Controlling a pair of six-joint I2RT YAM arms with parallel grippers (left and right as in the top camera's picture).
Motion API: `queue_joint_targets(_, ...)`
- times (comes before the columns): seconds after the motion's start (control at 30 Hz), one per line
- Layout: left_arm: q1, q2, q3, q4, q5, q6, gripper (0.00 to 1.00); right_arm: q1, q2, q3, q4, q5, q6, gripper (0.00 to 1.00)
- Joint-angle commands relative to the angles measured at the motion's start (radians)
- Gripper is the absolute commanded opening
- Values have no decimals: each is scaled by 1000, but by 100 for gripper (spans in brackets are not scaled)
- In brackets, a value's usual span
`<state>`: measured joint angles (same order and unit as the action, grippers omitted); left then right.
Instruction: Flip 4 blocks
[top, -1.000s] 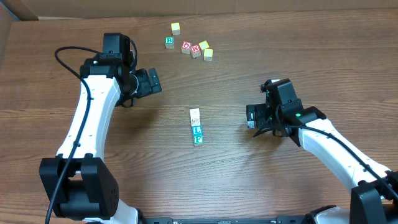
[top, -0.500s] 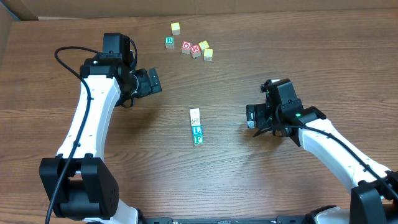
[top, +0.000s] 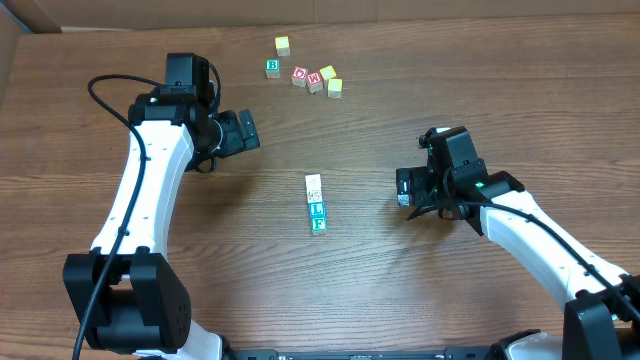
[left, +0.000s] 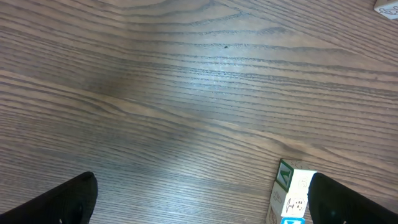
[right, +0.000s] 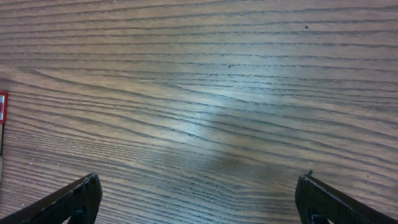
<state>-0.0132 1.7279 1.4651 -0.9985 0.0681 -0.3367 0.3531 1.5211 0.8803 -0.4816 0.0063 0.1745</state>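
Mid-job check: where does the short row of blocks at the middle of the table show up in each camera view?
Overhead: the row of blocks lies at the centre, between the two arms.
Left wrist: bottom right corner, only its whitish block and a blue sliver below it show, cut by the frame's edge.
Right wrist: not clearly in it; a red sliver at the left edge cannot be identified.
Shared landmark: the wood-grain table.

Wood-grain table, dark fingertips of wide-apart jaws at both lower corners, red-edged sliver at left edge

Block row between left claw and right claw; block cluster behind
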Motion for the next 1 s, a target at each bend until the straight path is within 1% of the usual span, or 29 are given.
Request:
queue_joint_targets(0.0,-8,2,0,4,3,19,100,-6,-16,5,8,-8,-15,100)
queue_joint_targets(0.77,-8,2,0,4,3,19,99,-6,-11,5,7,-8,-15,100)
queue_joint_targets(0.97,-8,2,0,4,3,19,100,-6,-74,5,7,-8,-15,100)
